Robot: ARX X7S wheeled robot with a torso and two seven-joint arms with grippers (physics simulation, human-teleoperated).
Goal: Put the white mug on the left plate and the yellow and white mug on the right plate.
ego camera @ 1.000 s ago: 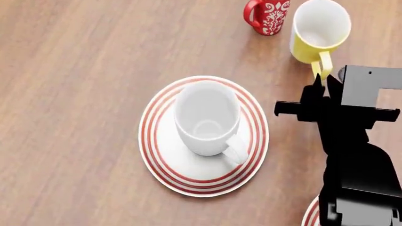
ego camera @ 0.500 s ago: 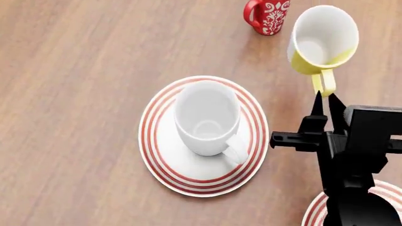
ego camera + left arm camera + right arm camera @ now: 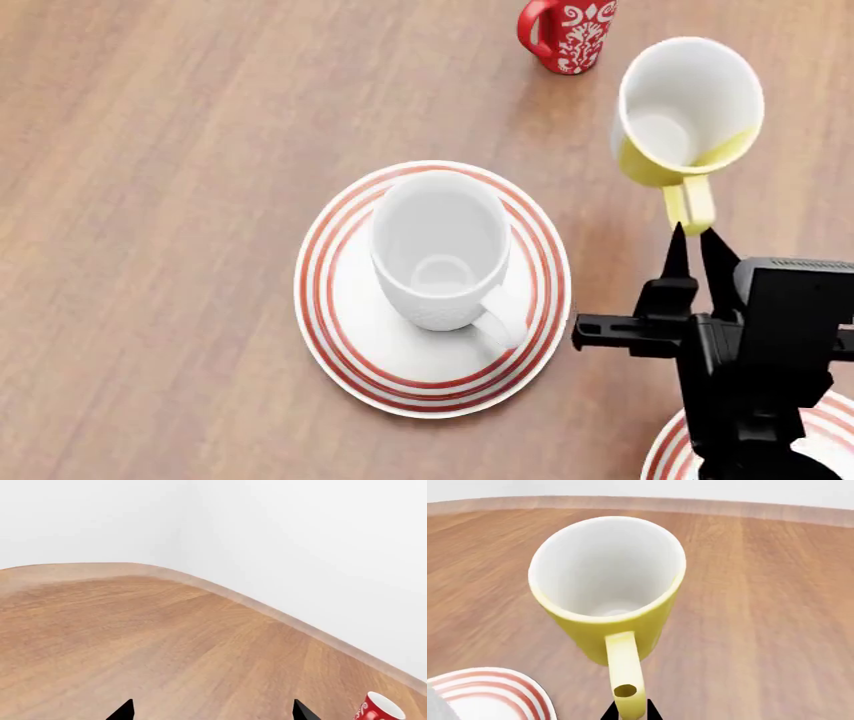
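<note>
The yellow and white mug (image 3: 683, 112) is held by its handle in the right gripper (image 3: 694, 243) — fingers closed; the left gripper's (image 3: 212, 711) tips appear parted, empty.

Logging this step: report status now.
Right hand shut on yellow and white mug handle, mug lifted. Left hand open, idle. White mug on left plate. Nothing blocking.
</note>
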